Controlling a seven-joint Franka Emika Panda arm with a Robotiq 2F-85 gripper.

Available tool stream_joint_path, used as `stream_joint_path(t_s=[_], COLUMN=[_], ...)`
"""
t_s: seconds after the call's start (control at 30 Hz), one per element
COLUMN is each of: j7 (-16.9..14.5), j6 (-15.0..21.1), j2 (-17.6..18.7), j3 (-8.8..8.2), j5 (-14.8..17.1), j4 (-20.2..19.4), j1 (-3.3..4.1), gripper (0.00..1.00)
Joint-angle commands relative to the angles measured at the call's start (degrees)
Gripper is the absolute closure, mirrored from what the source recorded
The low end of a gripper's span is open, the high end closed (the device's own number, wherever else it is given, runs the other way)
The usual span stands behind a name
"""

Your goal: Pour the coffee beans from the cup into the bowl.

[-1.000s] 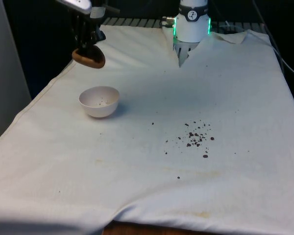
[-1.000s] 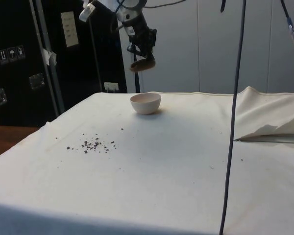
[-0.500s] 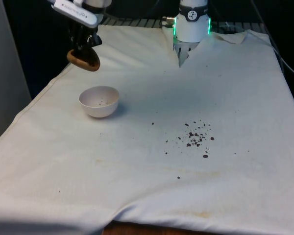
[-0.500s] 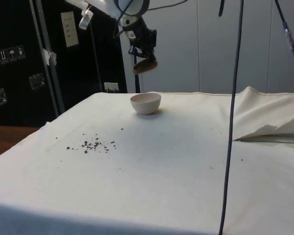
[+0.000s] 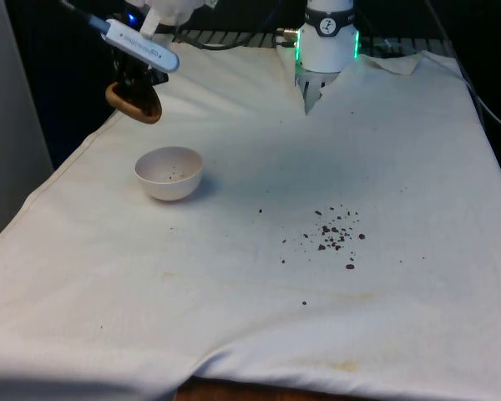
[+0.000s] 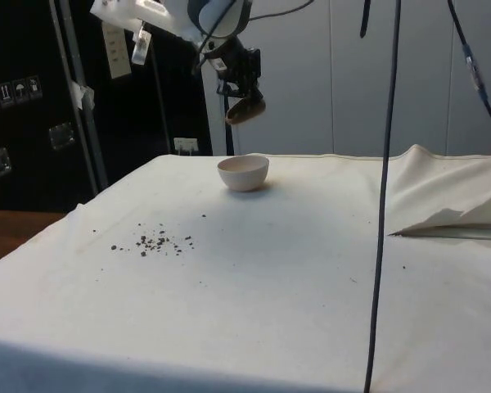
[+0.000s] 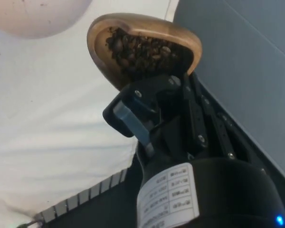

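1. Bench — white cloth over whole top, creased along near edge, a few faint stains.
2. Pincer — in the air over the far corner on the front view's left, above and beyond the bowl. Fingers closed on cup's rim/wall, per wrist view; nothing else held.
3. Bowl — pale, round, upright, near bench's edge on the front view's left. A few beans inside, otherwise bare. Looks light, prob. slides if knocked.
4. Cup — brown, wood-like, tilted w/ mouth angled over; not touching bowl, off to its far side. Stiff, smooth, small; judged light. Best hold: across wall near rim, as now.
5. Coffee beans — heaped in cup. Loose, hard, roll and bounce; pour slow, low over bowl.
6. Spilt beans — scatter mid-bench, well apart from bowl.
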Motion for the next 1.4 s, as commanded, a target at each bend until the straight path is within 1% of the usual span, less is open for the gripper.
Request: stream_joint_path(t_s=[0.0, 0.03, 0.07, 0.27, 0.3, 0.33, 0.43, 0.47, 0.57, 0.6, 0.63, 0.87, 0.9, 0.93, 0.97, 1.13, 1.17, 1.2, 1.37], j7=[0.4, 0.2, 0.6, 1.8, 1.6, 1.9, 2.5, 2.8, 3.2, 3.0, 3.3, 4.2, 4.1, 4.4, 4.6, 5.2, 5.0, 5.4, 5.8], j6=[-0.7, -0.2, -1.0, -2.6, -2.1, -2.9, -3.8, -4.4, -5.4, -5.0, -5.8, -8.9, -8.1, -9.3, -10.1, -12.1, -11.5, -12.9, -14.9], j2=[0.4, 0.1, 0.5, 1.5, 1.3, 1.7, 2.1, 2.5, 2.9, 2.7, 3.1, 4.4, 4.0, 4.6, 4.9, 5.8, 5.4, 6.1, 7.0], j3=[-0.23, 0.0, -0.23, -0.11, 0.11, -0.06, 0.0, 0.11, 0.23, 0.4, 0.29, 0.69, 0.86, 0.69, 0.8, 1.15, 1.32, 1.32, 1.66], j5=[-0.9, -0.4, -1.3, -3.8, -3.5, -4.1, -5.2, -6.0, -7.0, -6.8, -7.3, -10.1, -9.7, -10.5, -11.2, -12.8, -12.5, -13.5, -15.1], j4=[0.4, 0.1, 0.5, 1.4, 1.1, 1.6, 2.1, 2.3, 2.9, 2.7, 3.1, 4.6, 4.2, 4.8, 5.2, 6.1, 5.8, 6.5, 7.5], j1=[0.34, 0.06, 0.4, 0.69, 0.4, 0.74, 0.92, 1.03, 1.2, 0.92, 1.26, 1.72, 1.38, 1.78, 1.95, 2.18, 1.89, 2.23, 2.52], gripper=[1.0, 1.0, 1.0, 1.0, 1.0, 1.0, 1.0, 1.0, 1.0, 1.0, 1.0, 1.0, 1.0, 1.0, 1.0, 1.0, 1.0, 1.0, 1.0])
